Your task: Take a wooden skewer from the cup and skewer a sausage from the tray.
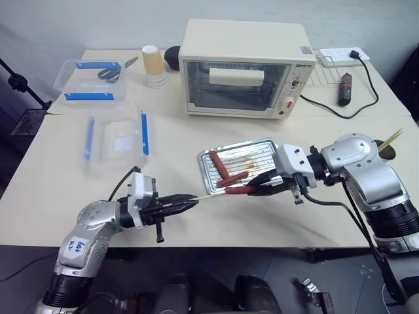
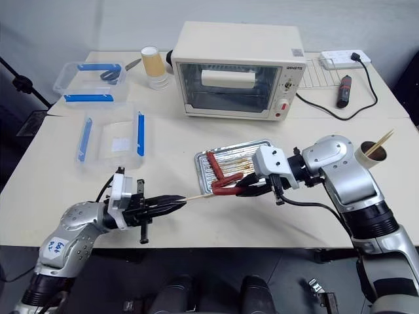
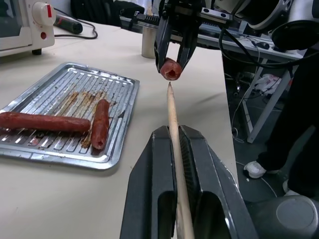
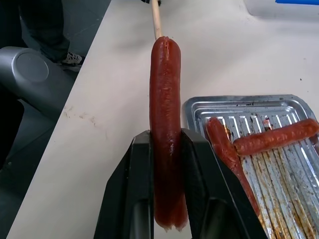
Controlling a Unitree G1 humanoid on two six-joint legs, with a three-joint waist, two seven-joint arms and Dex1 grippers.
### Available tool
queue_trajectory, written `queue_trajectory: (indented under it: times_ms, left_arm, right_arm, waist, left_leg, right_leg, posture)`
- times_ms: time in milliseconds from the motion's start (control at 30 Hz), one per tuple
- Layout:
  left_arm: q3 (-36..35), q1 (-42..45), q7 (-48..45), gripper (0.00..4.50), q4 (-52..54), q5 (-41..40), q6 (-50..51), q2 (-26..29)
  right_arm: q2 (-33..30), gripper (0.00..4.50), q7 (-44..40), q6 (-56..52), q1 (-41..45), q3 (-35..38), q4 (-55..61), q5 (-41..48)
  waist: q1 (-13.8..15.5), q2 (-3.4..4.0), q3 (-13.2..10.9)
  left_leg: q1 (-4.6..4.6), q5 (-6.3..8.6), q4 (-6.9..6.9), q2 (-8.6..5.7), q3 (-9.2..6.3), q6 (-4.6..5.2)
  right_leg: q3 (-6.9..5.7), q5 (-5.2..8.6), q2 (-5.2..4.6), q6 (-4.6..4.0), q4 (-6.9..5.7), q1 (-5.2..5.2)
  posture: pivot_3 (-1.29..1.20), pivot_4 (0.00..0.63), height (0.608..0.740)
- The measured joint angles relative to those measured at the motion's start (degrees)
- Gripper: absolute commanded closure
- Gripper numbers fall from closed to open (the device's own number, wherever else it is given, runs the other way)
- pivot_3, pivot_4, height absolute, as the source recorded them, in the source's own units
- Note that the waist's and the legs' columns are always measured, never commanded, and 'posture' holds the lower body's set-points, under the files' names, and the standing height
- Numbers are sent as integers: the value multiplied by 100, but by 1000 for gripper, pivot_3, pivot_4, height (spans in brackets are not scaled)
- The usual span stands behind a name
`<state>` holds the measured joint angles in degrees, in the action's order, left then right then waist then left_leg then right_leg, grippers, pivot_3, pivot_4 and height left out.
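Observation:
My left gripper (image 1: 190, 203) is shut on the wooden skewer (image 1: 209, 195), which points level to the right, toward a sausage (image 1: 237, 191). My right gripper (image 1: 252, 190) is shut on that sausage and holds it just in front of the tray's near-left corner. In the left wrist view the skewer's tip (image 3: 169, 87) sits right below the sausage's end (image 3: 170, 69), close to touching. Two more sausages (image 1: 219, 165) lie on the silver tray (image 1: 265, 145). The tan cup (image 2: 373, 152) stands at the right table edge with sticks in it.
A cream toaster oven (image 1: 242, 69) stands at the back centre. Clear plastic boxes with blue clips (image 1: 116, 140) and a stack of pale yellow cups (image 1: 154, 62) are at the back left. A power strip (image 1: 344, 55) and its cable lie back right.

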<state>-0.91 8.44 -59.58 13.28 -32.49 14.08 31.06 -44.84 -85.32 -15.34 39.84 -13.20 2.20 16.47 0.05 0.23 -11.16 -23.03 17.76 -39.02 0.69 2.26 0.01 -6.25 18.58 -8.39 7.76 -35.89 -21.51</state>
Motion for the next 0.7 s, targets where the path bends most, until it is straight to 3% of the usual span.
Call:
queue_trajectory:
  times_ms: [700]
  left_arm:
    - [-34, -145, -109, 4500, -13, 12, 14, 95]
  right_arm:
    - [-116, 3779, -16, 157, -34, 0, -227, -133]
  waist:
    - [-3, 0, 0]
  left_leg:
    - [0, 0, 0, 1, 0, 0]
  right_leg:
    - [0, 0, 0, 0, 0, 0]
  posture:
    - [0, 150, 740]
